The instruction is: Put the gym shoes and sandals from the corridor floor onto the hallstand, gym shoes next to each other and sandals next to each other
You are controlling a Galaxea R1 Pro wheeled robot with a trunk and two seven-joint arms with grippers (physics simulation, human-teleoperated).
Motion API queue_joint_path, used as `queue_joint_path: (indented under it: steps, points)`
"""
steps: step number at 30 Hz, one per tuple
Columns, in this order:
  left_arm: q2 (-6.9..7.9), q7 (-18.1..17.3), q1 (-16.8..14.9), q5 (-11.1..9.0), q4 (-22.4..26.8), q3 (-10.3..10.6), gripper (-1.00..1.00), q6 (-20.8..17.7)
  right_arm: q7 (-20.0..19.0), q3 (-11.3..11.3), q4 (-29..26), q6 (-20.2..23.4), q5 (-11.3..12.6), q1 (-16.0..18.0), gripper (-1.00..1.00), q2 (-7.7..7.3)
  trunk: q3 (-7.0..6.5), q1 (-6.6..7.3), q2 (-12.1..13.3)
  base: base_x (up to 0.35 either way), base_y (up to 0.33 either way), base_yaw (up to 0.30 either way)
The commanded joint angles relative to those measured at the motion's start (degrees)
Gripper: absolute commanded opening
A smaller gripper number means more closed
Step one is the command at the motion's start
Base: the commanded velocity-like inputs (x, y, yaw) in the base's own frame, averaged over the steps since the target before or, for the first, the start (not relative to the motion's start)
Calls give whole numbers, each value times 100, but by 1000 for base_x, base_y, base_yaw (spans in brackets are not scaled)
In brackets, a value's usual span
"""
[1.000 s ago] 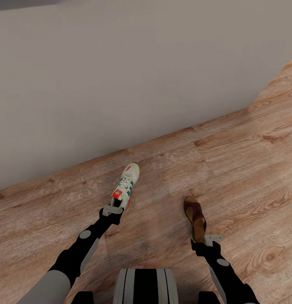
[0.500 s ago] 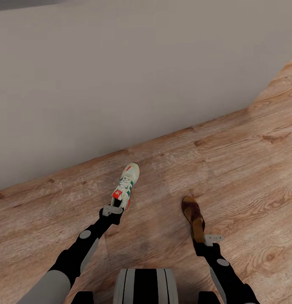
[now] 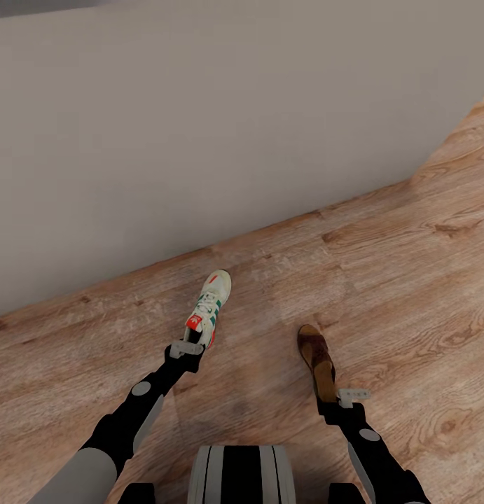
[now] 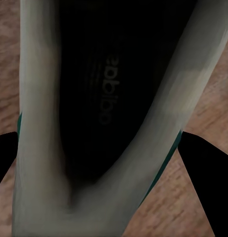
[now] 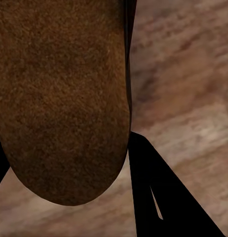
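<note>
**A:** Head camera looking down over both arms. The left pincer (image 3: 188, 348) is clamped on the heel of a gym shoe (image 3: 209, 306), cream-white with green stripes and a red tag on the tongue. The toe points away from the robot toward the grey wall (image 3: 199, 126).

**B:** And from the left wrist camera you look straight into that gym shoe (image 4: 106, 108), dark insole with lettering, pale collar curving around it, dark finger shapes at either side. Is the sole on the floor?

**A:** Cannot tell from the head view. The shoe sits over the corridor floor (image 3: 382, 280), just short of the line where the planks meet the wall.

**B:** Right side?

**A:** The right pincer (image 3: 347, 397) grips the heel end of a brown sandal (image 3: 316, 355). The sandal stretches away from the pincer, its toe angled a little toward the robot's left, darker strap across the front part.

**B:** The right wrist camera shows the sandal (image 5: 62, 98) close up, a rounded brown suede-like surface, with a black finger (image 5: 160, 197) at either side and wood planks (image 5: 193, 84) behind.

**A:** The two pieces of footwear are well apart, shoe to the left, sandal to the right. The robot's trunk (image 3: 242, 474) shows between the two arms.
</note>
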State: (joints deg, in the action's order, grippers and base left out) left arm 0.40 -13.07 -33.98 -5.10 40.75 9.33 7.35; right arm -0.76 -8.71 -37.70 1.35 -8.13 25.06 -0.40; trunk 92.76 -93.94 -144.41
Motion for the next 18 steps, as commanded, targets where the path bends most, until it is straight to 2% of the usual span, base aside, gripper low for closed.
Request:
queue_joint_path:
  steps: [1, 5, 11, 18]
  points:
    - [4, -11, -4, -53, -6, 17, -100, 12, -22, -9, -1, 14, -22, -1, -100, 5, 3, 0, -1, 0, 0, 0]
    - [9, -12, -4, -53, -6, 16, -100, 12, -24, -13, -1, 12, -22, -1, -100, 5, 3, 0, -1, 0, 0, 0]
    - [12, -11, -4, -55, -6, 24, -100, 7, -36, -12, -1, 0, -22, -1, -100, 0, -130, 16, 7, 0, 0, 0]
    - [21, -17, -4, -69, -6, 22, -100, 8, -41, -8, 34, -347, -36, -1, -100, -4, -285, 34, 17, 0, 0, 0]
